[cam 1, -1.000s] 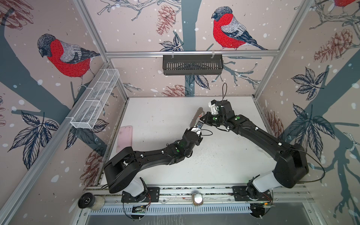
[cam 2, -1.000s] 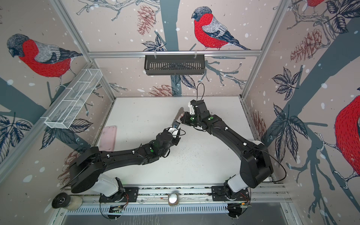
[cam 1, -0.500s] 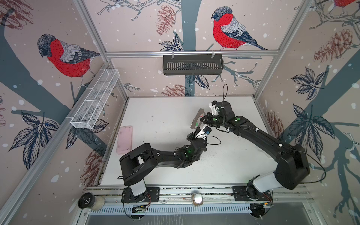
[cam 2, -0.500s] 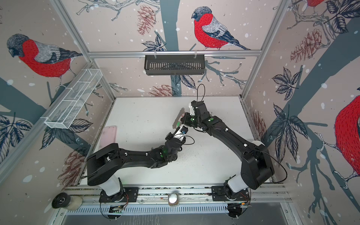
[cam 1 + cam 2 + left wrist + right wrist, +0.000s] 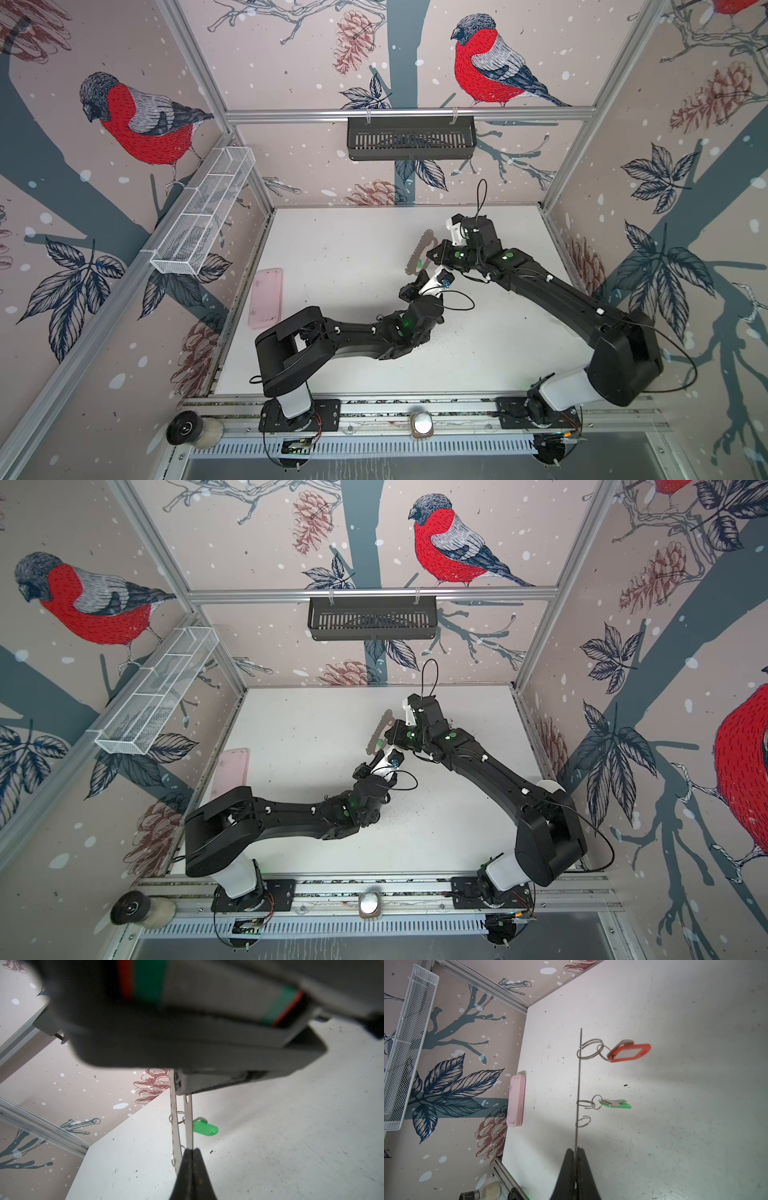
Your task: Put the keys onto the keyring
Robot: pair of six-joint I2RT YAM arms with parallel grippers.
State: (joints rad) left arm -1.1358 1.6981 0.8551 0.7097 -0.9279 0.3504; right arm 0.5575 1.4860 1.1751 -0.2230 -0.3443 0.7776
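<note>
Grey steel, up off the counter (image 5: 675, 1105)! The keyring (image 5: 420, 257) is held on edge, and in both top views its long axis tilts from a near, lower end up to a far, higher one. The left pincer (image 5: 190, 1152) is clamped tight on that near end. The right pincer (image 5: 576, 1150) is pinched shut on the plate's edge, coming in from the right. So the plate runs straight out ahead of both, blade-thin.

Both keys dangle from it. The red-orange tag key (image 5: 629, 1052) hangs farther from the right pincer and the green tag key (image 5: 614, 1104) closer in, with a bare ring (image 5: 584, 1121) closest. The threading looks done to me. With neither arm nearer, whichever lets go first leaves the plate swinging on the other's grip.
</note>
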